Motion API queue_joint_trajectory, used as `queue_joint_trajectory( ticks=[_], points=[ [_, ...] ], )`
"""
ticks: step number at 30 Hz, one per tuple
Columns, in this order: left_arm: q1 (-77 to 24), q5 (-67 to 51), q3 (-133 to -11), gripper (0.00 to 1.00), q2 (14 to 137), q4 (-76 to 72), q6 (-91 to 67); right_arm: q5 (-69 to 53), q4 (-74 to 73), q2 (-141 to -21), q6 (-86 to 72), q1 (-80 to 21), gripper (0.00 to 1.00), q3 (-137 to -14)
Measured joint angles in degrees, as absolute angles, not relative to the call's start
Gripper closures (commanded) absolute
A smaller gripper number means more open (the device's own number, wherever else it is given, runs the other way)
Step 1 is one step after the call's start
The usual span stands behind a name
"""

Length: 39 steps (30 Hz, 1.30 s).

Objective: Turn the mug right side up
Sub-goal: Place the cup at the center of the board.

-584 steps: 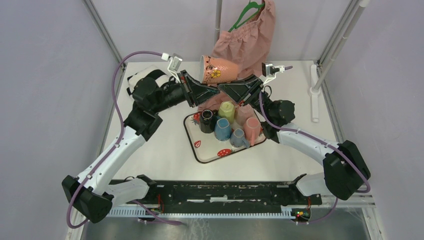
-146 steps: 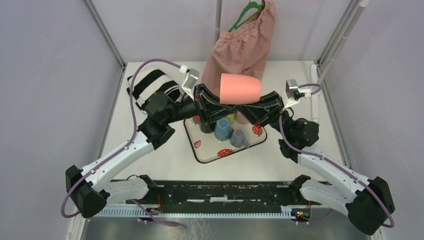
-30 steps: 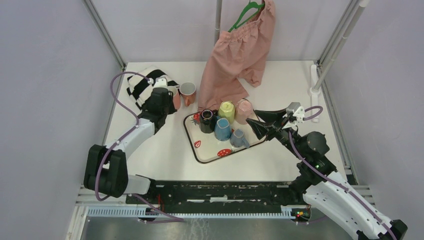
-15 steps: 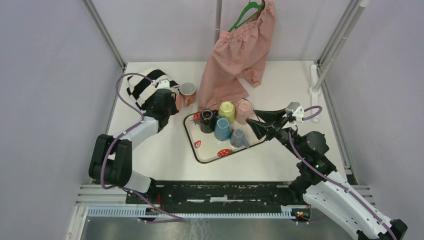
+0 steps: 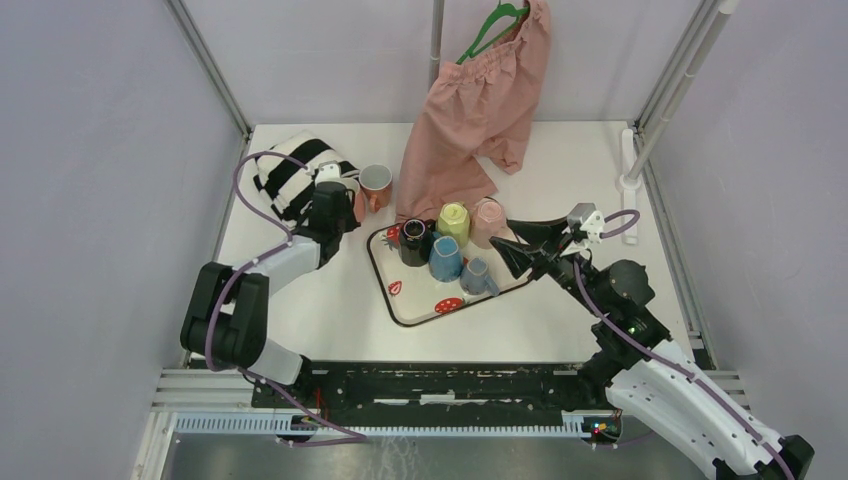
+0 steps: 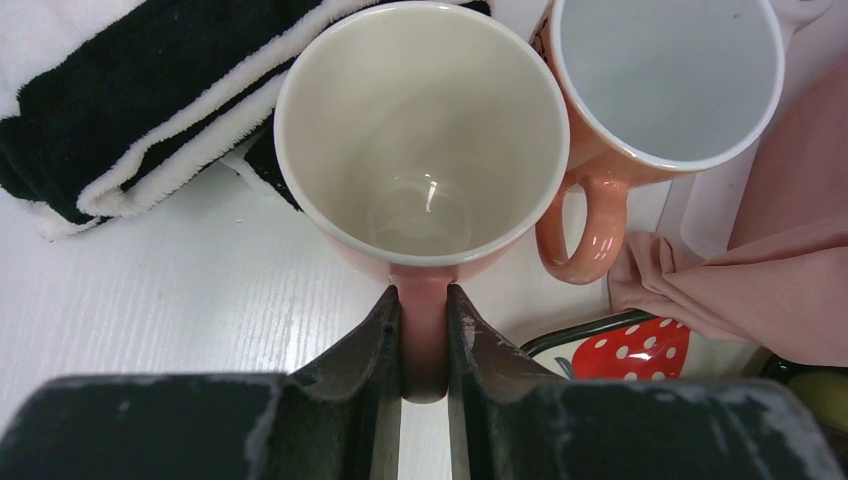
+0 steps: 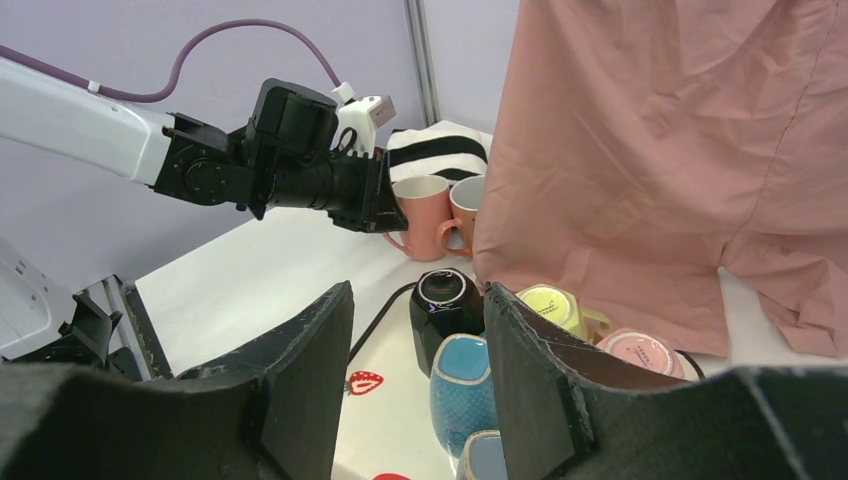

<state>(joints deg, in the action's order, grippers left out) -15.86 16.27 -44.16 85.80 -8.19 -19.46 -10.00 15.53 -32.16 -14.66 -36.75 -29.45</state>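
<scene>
Mug (image 6: 420,130), pink, cream inside: stood upright, mouth up, on the white table (image 6: 150,300) to the left of the tray. It is set just beside an orange mug (image 6: 665,90), and a black-and-white striped towel (image 6: 120,110) is laid close behind. Its handle is pinched between the nearly closed jaws of the left gripper (image 6: 423,300). Right gripper (image 7: 418,292): held over the right edge of the strawberry-print tray (image 5: 400,300), jaws parted, nothing gripped. A pink garment (image 5: 480,90) is hung at the rear.

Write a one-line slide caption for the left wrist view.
Left pincer grips the upright pink mug by its handle, beside an orange mug.
</scene>
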Motion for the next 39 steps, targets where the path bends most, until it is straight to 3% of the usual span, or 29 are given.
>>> queue_joint_trajectory(
  ticks=[5, 18, 32, 39],
  points=[
    [-16.91, 16.93, -43.83, 0.79, 86.11, -9.15, -19.79, -9.93, 15.66, -32.75, -14.66, -36.75, 0.43, -29.47],
    [-18.13, 19.29, -44.27, 0.59, 86.74, -7.84, -20.69, -9.13, 16.38, -33.58, -15.25, -36.75, 0.43, -29.47],
    [-18.13, 21.85, -46.15, 0.53, 86.17, -2.79, -23.03, -6.94, 16.99, -34.35, -16.82, -36.75, 0.44, -29.47],
    [-18.13, 22.44, -46.35, 0.49, 77.14, 3.27, -24.32, -2.50, 13.02, -37.30, -16.88, -36.75, 0.43, -30.74]
  ],
)
